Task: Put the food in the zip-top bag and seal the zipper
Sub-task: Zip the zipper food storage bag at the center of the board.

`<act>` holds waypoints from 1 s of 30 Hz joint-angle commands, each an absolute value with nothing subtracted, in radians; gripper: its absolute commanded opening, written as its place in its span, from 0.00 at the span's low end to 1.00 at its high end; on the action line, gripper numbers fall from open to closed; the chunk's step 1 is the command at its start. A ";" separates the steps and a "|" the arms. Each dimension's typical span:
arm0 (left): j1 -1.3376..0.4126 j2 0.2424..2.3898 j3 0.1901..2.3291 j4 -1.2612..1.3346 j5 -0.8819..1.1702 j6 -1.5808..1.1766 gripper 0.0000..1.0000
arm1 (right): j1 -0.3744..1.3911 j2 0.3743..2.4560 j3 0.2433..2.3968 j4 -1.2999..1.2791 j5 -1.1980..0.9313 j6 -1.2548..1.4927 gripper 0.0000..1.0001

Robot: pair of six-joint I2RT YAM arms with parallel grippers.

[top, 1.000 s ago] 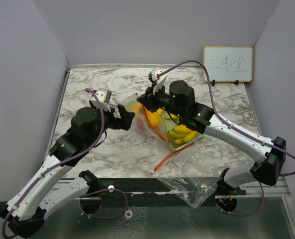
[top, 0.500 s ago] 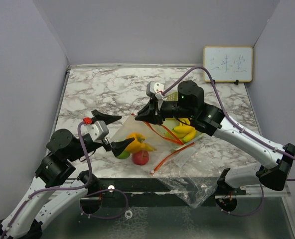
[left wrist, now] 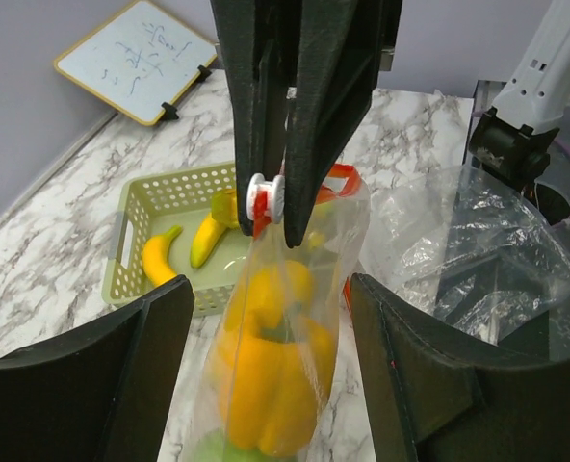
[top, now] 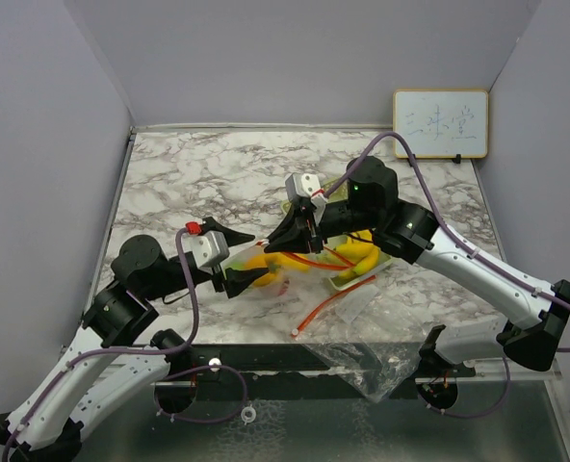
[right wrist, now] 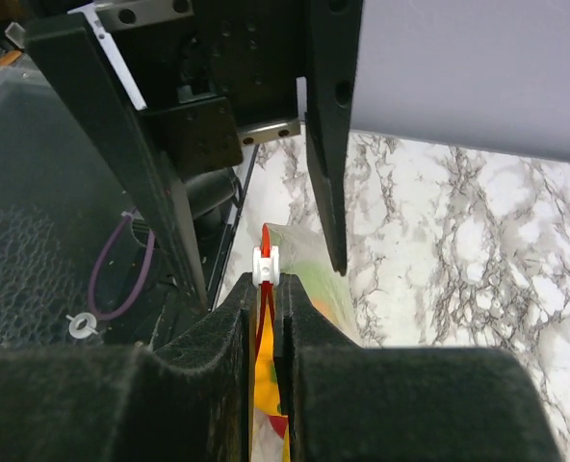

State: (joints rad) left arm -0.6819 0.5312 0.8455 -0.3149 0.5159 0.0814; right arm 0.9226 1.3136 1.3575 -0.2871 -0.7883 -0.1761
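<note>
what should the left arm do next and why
Probably close the left fingers on the zip-top bag just under the zipper. They stand open on either side of the hanging bag, while the right fingers are pinched on the zipper at its white slider. A second hold should steady the bag for sealing.

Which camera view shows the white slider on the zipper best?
The left wrist view: the slider faces the camera, large, at the right claw's fingertips. The right wrist view shows it smaller. In the top view it can barely be made out.
</note>
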 commanded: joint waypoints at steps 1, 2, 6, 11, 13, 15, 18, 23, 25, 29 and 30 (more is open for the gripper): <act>-0.680 0.561 0.856 -0.267 0.516 0.049 0.68 | 0.920 1.289 1.394 -0.284 -0.847 -0.199 0.05; -0.679 0.564 0.854 -0.258 0.516 0.045 0.67 | 0.920 1.292 1.396 -0.288 -0.846 -0.202 0.05; -0.680 0.573 0.851 -0.231 0.528 0.038 0.58 | 0.920 1.305 1.401 -0.302 -0.842 -0.209 0.05; -0.680 0.587 0.871 -0.260 0.516 0.015 0.00 | 0.920 1.306 1.392 -0.299 -0.818 -0.214 0.05; -0.680 0.599 0.888 -0.296 0.511 0.015 0.00 | 0.920 1.307 1.388 -0.304 -0.805 -0.220 0.05; -0.680 0.605 0.897 -0.314 0.507 0.009 0.00 | 0.920 1.311 1.387 -0.305 -0.797 -0.221 0.05; -0.680 0.598 0.892 -0.295 0.501 -0.007 0.00 | 0.920 1.316 1.389 -0.295 -0.787 -0.218 0.12; -0.680 0.587 0.891 -0.280 0.487 -0.017 0.00 | 0.920 1.309 1.383 -0.252 -0.792 -0.204 0.37; -0.680 0.590 0.893 -0.281 0.483 -0.021 0.00 | 0.920 1.308 1.381 -0.238 -0.802 -0.203 0.44; -0.680 0.599 0.894 -0.277 0.483 -0.025 0.00 | 0.920 1.320 1.386 -0.226 -0.799 -0.192 0.44; -0.680 0.600 0.893 -0.276 0.484 -0.026 0.00 | 0.920 1.327 1.390 -0.228 -0.801 -0.190 0.42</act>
State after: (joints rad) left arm -0.6819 0.6010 0.8677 -0.3092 0.5003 -0.0097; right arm 0.9211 1.3148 1.3575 -0.2676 -0.7982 -0.2043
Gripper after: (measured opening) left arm 0.010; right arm 0.448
